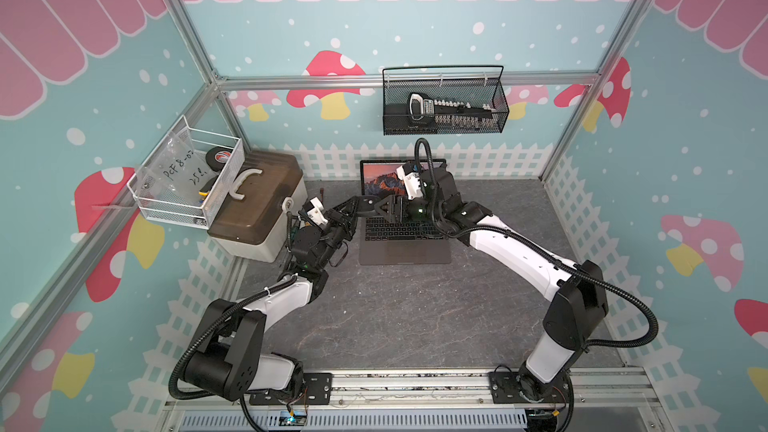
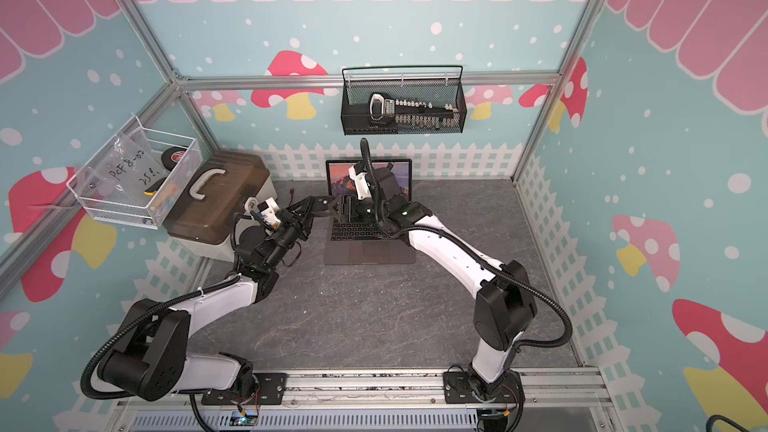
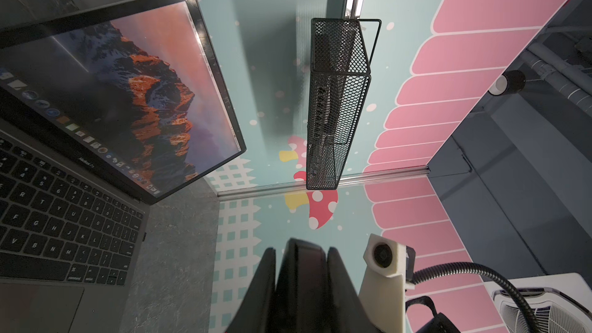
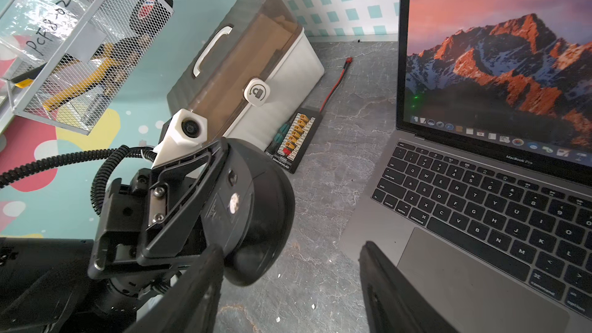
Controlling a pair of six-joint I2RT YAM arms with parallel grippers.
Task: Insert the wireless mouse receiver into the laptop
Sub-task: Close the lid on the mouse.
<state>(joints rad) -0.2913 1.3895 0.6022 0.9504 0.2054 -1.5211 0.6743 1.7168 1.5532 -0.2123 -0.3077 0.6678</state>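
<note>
- Black-fingered left gripper (image 3: 301,251): jaws clamped tight on the wireless mouse (image 4: 253,206). It holds the mouse clear of the counter (image 1: 415,317), above the ten-o'clock corner of the laptop (image 1: 405,251).
- Hidden item: the wireless mouse receiver cannot be made out in any view. It is presumably stowed in the mouse body, on a face turned away from the cameras.
- Opposing it, the right gripper (image 4: 290,246): jaws well apart and empty. It faces the mouse from the three-o'clock side, with one finger just beside the shell.
- Laptop: lid open, at twelve o'clock on the counter. The right arm reaches over its keyboard.
- Hazard 1: the stub is tiny, so the wide jaws may close on the mouse shell instead, or pinch the stub off-centre and drop it.
- Hazard 2: a pull from the right could drag the smooth mouse out of the left grip.
- Hazard 3: a low wrist may press keys or knock the screen.
</note>
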